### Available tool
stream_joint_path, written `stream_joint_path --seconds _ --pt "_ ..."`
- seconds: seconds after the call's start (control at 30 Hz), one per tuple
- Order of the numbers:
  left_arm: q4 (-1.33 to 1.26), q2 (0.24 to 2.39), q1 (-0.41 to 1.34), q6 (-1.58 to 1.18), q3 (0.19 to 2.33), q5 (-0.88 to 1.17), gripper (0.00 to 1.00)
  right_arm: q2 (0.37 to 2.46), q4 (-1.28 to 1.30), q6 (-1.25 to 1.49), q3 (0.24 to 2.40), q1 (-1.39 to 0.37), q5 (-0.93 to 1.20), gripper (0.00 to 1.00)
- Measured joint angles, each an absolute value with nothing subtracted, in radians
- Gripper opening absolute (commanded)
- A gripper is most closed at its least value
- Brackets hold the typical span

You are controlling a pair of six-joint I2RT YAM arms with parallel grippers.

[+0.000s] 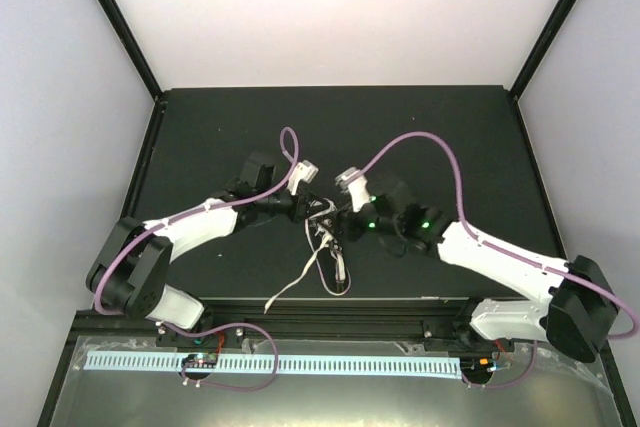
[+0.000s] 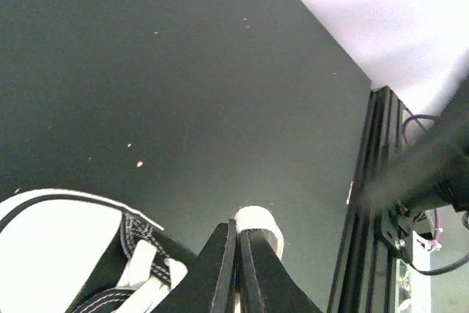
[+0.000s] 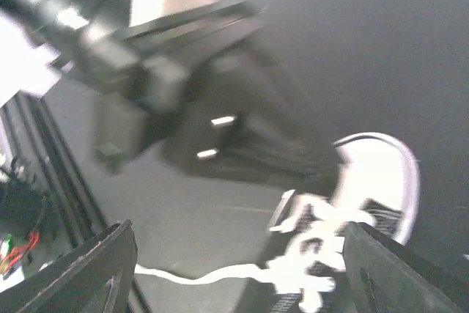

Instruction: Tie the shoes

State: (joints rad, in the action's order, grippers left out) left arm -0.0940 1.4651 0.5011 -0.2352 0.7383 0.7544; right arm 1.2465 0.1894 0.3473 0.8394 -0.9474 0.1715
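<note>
The small black sneaker (image 1: 325,219) with a white toe cap lies at the table's middle, between both grippers. Its long white laces (image 1: 300,282) trail toward the near edge, one as a loop. In the left wrist view my left gripper (image 2: 238,231) is shut on a fold of white lace (image 2: 260,223), with the shoe (image 2: 110,269) at the lower left. In the top view the left gripper (image 1: 305,203) sits at the shoe's left side. My right gripper (image 3: 238,236) is wide open and empty just above the shoe (image 3: 344,254); a lace (image 3: 198,278) runs between its fingers. The view is blurred.
The black table mat (image 1: 230,137) ends at a black rail (image 1: 340,312) along the near edge. White walls stand behind and at both sides. Purple cables (image 1: 440,152) arch over both arms. The left arm (image 3: 183,108) fills the upper part of the right wrist view.
</note>
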Motion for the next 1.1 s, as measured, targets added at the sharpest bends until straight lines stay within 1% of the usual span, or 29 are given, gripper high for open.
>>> stream_joint_path --seconds 0.13,0.23,0.4,0.47,0.57,0.7,0.83,0.87,0.93,1.0,1.07,1.1 --pt "-0.095 1.446 0.513 -0.218 0.738 0.775 0.01 1.205 0.151 0.347 0.782 -0.771 0.292 0.73" --pt "-0.095 1.442 0.518 -0.212 0.738 0.782 0.01 1.223 0.132 0.347 0.766 -0.711 0.390 0.65" --pt "-0.096 1.439 0.525 -0.209 0.738 0.790 0.02 1.287 0.090 0.340 0.772 -0.691 0.496 0.54" --pt "-0.097 1.439 0.526 -0.209 0.738 0.790 0.02 1.316 0.082 0.339 0.776 -0.689 0.512 0.53" --pt "-0.099 1.439 0.529 -0.210 0.738 0.790 0.02 1.343 0.081 0.339 0.778 -0.688 0.515 0.46" --pt "-0.102 1.439 0.533 -0.210 0.737 0.790 0.02 1.347 0.072 0.337 0.778 -0.688 0.514 0.30" --pt "-0.105 1.438 0.537 -0.210 0.736 0.792 0.02 1.355 0.067 0.344 0.780 -0.685 0.502 0.04" --pt "-0.105 1.437 0.538 -0.211 0.735 0.788 0.03 1.358 0.067 0.344 0.780 -0.684 0.500 0.02" --pt "-0.119 1.433 0.537 -0.220 0.725 0.777 0.19 1.358 0.072 0.343 0.779 -0.682 0.488 0.02" --pt "-0.141 1.420 0.537 -0.230 0.702 0.749 0.33 1.353 0.073 0.346 0.777 -0.682 0.475 0.02" --pt "-0.177 1.397 0.538 -0.255 0.662 0.720 0.51 1.332 0.069 0.351 0.765 -0.687 0.458 0.02" --pt "-0.189 1.382 0.538 -0.266 0.641 0.718 0.57 1.317 0.064 0.356 0.757 -0.688 0.441 0.02"
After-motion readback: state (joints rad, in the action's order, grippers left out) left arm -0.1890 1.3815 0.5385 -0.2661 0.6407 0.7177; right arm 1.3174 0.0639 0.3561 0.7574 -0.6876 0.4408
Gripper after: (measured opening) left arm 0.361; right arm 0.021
